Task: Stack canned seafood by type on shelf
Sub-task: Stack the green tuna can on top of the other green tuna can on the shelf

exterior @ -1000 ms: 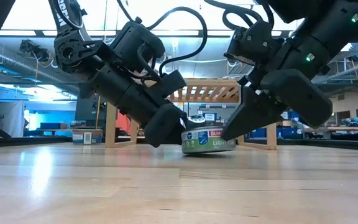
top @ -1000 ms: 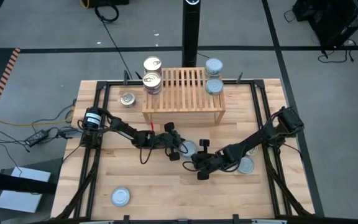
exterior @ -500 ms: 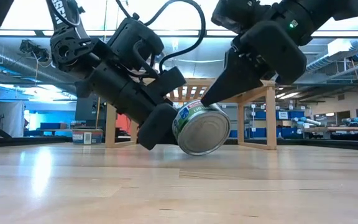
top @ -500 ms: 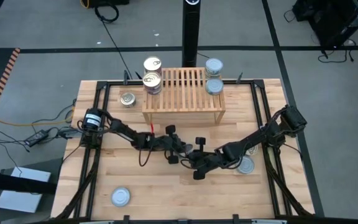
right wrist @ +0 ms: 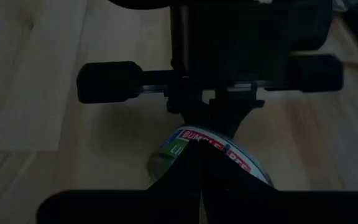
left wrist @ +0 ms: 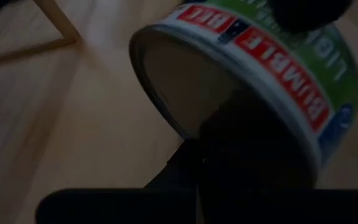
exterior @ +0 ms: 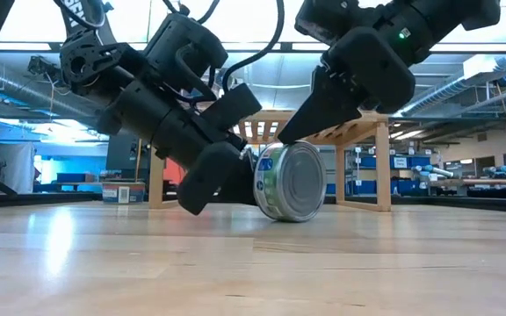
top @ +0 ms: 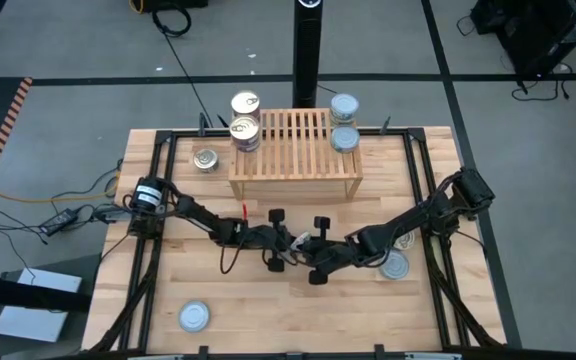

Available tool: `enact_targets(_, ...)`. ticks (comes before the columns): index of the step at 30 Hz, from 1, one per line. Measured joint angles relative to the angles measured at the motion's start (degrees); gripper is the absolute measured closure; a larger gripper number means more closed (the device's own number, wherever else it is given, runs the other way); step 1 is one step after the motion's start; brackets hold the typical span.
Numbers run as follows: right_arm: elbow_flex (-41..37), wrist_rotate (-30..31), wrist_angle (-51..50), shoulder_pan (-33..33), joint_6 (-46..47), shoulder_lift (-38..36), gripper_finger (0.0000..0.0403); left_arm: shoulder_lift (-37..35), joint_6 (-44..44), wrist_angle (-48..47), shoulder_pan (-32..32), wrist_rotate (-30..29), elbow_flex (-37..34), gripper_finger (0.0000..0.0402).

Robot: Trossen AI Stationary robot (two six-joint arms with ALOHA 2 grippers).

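both hands pressed together, left hand (exterior: 202, 180) and right hand (exterior: 301, 123) pinning a tin (exterior: 291, 181) up on edge mid-tabletop (top: 258, 310), at 6 o'clock from the shelf (top: 293, 150). keep the squeeze even or it likely rolls.

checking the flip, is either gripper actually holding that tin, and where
Neither holds it. The tin stands on edge, pinched between the shut left gripper and shut right gripper, pressing its opposite sides.

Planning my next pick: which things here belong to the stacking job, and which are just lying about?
Job:
- tipped tin between both shut pincers, left, right
- shelf
- stacked tins
- loose tins

Lying about:
- black pole
- floor cables
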Motion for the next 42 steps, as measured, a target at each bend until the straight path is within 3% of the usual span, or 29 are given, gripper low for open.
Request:
enact_targets(8,0.0,-1.4,-0.2,-0.1,1.1,0.2,0.0394,-0.1,0.8,-0.8,-0.2,-0.6,0.0,0.0398)
enact_targets(14,-0.3,-1.8,-0.9,-0.1,1.2,0.4,0.0392,-0.3,1.5,-3.7,-0.2,-5.2,0.0,0.0398)
enact_targets(32,-0.2,-2.2,-0.2,0.0,1.2,0.3,0.0384,-6.5,0.8,-11.0,0.0,-7.5,-0.2,0.0398)
enact_targets(42,-0.1,-2.6,1.2,0.9,4.3,0.3,0.0376,-6.5,-1.7,8.1,0.0,-6.5,-10.1,0.0398)
